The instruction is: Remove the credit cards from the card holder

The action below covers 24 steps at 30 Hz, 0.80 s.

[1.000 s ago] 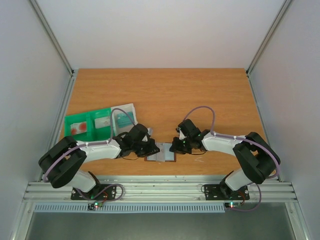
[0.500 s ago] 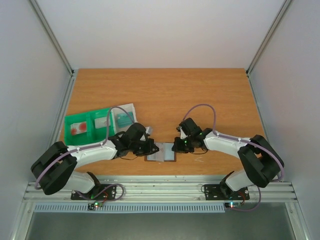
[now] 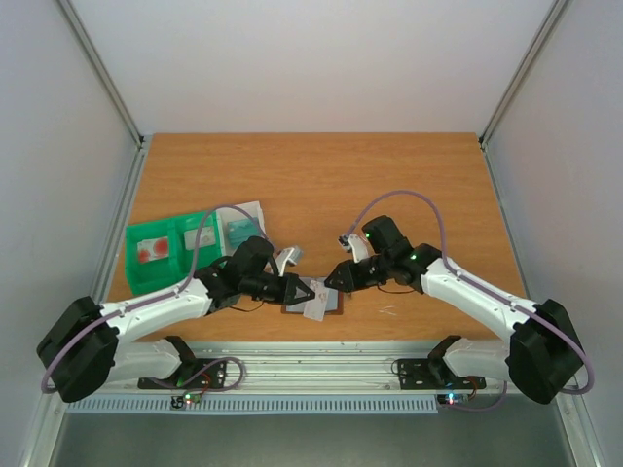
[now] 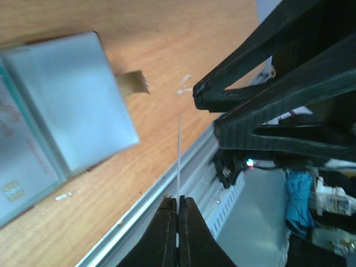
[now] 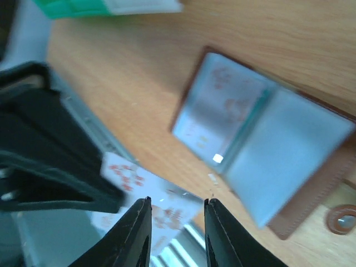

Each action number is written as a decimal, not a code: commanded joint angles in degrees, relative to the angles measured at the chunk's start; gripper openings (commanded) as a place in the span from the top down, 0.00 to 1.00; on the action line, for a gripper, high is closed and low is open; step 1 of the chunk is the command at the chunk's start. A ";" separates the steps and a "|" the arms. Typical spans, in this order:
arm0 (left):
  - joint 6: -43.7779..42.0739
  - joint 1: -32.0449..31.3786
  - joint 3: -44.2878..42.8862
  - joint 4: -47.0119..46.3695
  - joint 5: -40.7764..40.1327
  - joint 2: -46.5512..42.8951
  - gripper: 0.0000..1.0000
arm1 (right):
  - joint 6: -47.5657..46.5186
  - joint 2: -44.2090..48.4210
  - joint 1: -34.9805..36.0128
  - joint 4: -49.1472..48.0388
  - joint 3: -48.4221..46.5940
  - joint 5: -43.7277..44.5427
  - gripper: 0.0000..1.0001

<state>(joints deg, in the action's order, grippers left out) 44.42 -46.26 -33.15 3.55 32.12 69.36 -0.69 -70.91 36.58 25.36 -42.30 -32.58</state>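
The left end effector point(image 4: 178, 206) is clenched on a thin white plastic card with red marks point(image 5: 161, 208), held above the open brown leather bifold card holder point(image 3: 329, 295) at the middle of the near edge of the bench point(image 3: 311, 185). The right end effector point(image 5: 177, 204) hovers released beside it.

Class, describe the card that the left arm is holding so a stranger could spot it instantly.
On the wooden table, look at the near edge between the two arms, where an open brown wallet lies. There the left arm's fingers pinch a white card with small red marks. It alone is lifted off the table, outside the wallet.
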 commanded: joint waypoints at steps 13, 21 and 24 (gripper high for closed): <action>-4.31 -0.17 2.84 -7.76 15.14 -5.94 1.00 | -9.91 3.69 -0.27 12.93 -9.11 -14.31 0.67; -4.03 -0.15 3.44 -11.34 18.48 -5.47 1.00 | -10.80 3.45 -0.25 13.23 -8.72 -16.49 0.67; -4.83 -0.18 3.49 -11.36 19.19 -5.51 1.00 | -10.91 3.17 -0.20 13.17 -8.72 -17.26 0.68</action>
<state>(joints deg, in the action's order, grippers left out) 40.86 -46.26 -30.50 -3.86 48.69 64.42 -10.20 -67.92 36.58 37.54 -49.84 -47.97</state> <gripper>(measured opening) 0.018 0.326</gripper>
